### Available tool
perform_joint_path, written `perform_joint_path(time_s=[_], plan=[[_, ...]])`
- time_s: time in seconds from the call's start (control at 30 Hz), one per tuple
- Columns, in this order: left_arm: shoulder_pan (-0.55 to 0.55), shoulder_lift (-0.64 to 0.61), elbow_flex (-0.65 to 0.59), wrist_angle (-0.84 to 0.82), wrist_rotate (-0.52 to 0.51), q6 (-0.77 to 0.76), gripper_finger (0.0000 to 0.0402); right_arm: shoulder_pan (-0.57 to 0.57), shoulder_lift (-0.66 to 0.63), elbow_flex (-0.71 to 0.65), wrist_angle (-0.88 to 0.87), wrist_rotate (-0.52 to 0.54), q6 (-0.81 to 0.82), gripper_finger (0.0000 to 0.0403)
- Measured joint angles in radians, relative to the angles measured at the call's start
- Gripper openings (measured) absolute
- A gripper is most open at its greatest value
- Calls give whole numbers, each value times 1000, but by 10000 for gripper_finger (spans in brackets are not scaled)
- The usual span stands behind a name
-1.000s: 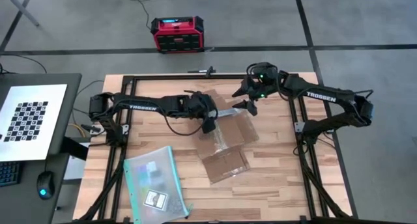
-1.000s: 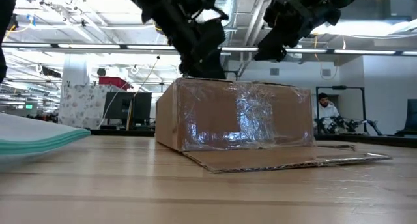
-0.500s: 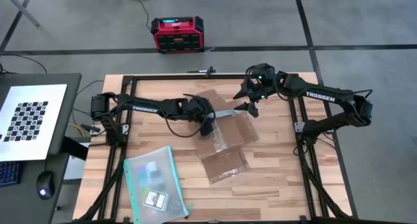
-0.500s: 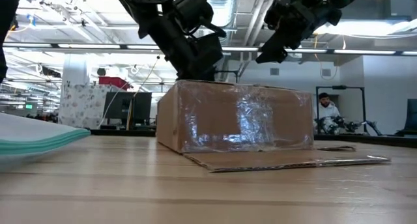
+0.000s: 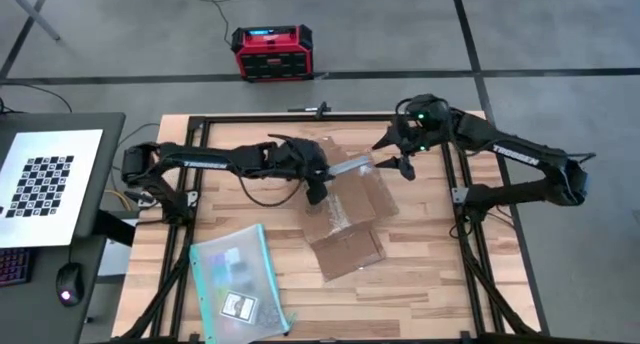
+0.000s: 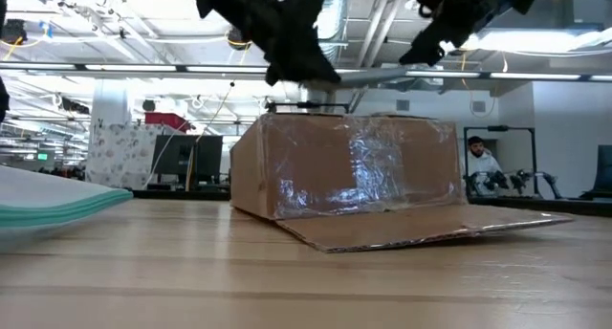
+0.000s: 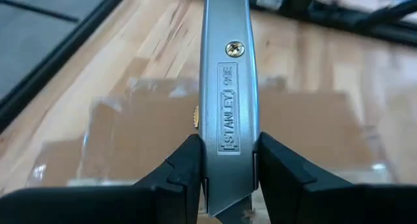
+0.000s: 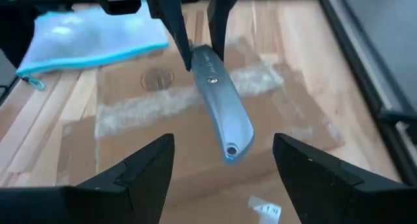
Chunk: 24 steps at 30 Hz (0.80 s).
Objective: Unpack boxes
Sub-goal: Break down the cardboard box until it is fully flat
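Steel knife [image 7: 229,100]: pinched in my left jaws [image 7: 228,160].
Right jaws [image 8: 221,160]: spread, empty, behind handle.
Box [image 5: 345,199]: tape not yet slit along the seam.

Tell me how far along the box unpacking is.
Early. Done: one flap of the cardboard box lies folded out on the table. In hand: the left gripper clamps a utility knife over the taped top; the right gripper hangs open nearby. Left: cutting the tape and unpacking.

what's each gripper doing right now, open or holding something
Left gripper: shut on the utility knife, above the cardboard box.
Right gripper: open, empty, near the knife's end.
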Motion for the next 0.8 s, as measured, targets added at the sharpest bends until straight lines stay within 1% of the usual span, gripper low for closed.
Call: perform_joint_path(time_s=[0.1,0.17,0.33,0.57,0.8], plan=[[0,-27,5,15,19,0,96,21,-19,0,42,-1,4,255],[0,-38,5,33,46,-6,96,44,-15,0,99,-3,19,255],[-5,-38,5,55,66,-13,96,113,46,0,242,-6,47,255],[-17,-38,5,52,67,-14,96,192,157,0,295,-9,52,255],[-26,-38,5,55,67,-14,96,190,172,0,316,-7,58,255]])
